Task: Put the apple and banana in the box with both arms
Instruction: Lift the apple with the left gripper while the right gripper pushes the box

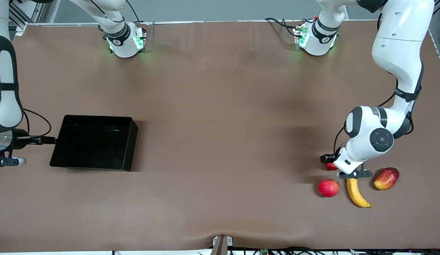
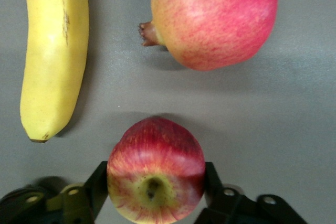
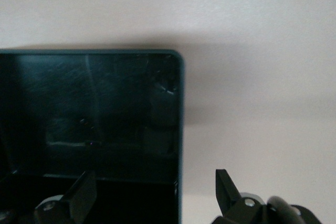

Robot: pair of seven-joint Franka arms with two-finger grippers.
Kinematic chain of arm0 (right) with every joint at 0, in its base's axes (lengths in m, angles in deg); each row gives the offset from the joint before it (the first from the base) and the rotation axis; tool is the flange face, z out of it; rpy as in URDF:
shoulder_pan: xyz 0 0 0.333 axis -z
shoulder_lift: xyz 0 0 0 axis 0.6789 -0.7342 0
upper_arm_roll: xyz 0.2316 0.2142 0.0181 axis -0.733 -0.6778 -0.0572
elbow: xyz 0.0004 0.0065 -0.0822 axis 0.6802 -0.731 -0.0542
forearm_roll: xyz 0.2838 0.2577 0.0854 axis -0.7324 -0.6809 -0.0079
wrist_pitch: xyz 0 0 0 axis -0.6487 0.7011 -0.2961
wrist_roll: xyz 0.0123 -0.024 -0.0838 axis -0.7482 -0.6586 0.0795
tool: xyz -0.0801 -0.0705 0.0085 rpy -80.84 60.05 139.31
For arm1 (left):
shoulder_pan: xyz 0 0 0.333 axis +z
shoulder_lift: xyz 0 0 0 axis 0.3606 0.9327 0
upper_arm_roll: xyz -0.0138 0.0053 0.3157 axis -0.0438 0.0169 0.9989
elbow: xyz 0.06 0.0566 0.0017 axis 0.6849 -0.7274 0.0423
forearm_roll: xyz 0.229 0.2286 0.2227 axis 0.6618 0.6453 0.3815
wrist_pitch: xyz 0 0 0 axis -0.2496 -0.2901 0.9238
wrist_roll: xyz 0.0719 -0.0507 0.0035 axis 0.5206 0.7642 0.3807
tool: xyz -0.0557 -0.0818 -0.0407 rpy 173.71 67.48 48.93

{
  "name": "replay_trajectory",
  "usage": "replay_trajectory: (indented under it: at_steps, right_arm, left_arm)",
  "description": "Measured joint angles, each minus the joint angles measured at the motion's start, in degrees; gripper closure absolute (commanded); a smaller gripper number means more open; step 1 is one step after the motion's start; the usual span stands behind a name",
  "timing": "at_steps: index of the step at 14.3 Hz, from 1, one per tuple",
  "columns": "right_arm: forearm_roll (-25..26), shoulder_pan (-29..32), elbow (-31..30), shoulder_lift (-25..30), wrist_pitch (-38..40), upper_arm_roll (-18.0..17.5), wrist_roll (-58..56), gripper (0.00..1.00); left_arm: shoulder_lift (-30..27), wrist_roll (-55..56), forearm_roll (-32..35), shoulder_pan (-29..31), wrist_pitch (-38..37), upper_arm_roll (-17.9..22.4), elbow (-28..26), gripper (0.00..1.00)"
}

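The apple [image 2: 156, 177], red with yellow streaks, sits between the fingers of my left gripper [image 2: 156, 184], which press on both its sides. In the front view only its edge [image 1: 329, 166] shows under the left gripper [image 1: 336, 163], low at the table near the left arm's end. The banana [image 1: 358, 194] lies on the table just nearer the camera and also shows in the left wrist view [image 2: 52, 51]. The black box [image 1: 94, 142] sits toward the right arm's end. My right gripper [image 1: 9, 162] is open and empty, its fingers either side of the box's wall [image 3: 178, 129].
A red-pink round fruit [image 1: 328, 187] lies beside the banana, close to the apple; it also shows in the left wrist view [image 2: 215, 17]. A red-yellow mango [image 1: 386, 178] lies on the banana's other flank. The brown table [image 1: 220, 124] is bare between box and fruits.
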Motion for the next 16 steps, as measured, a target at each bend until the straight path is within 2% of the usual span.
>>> replay_trajectory:
  at_steps: [1,2,3,5,12,16]
  right_arm:
    - [0.00,0.67,-1.11,-0.63,-1.15,0.02,-0.19,0.25]
    - [0.00,1.29,-2.09,-1.53,-1.60,0.03,-0.45,0.45]
    - [0.00,1.73,-2.92,-2.60,-1.82,0.03,-0.78,0.59]
    - [0.00,2.02,-4.22,-4.56,-2.11,0.03,-2.05,1.00]
    - [0.03,1.78,-4.36,-5.00,0.03,-0.46,-2.72,1.00]
    - [-0.02,0.72,1.27,-4.77,9.88,-0.93,-2.66,1.00]
  left_arm:
    - [0.02,0.00,0.01,-0.01,0.00,-0.01,0.02,0.98]
    - [0.01,-0.02,0.02,-0.01,0.00,-0.01,0.03,1.00]
    - [0.02,-0.08,0.05,-0.01,0.00,-0.01,0.07,1.00]
    - [-0.18,-0.13,0.08,-0.02,-0.12,-0.01,0.35,1.00]
    - [-7.15,-0.23,0.11,-0.49,-9.84,-1.46,1.82,1.00]
    - [-8.68,0.30,0.08,-0.67,-19.30,-3.59,6.14,1.00]
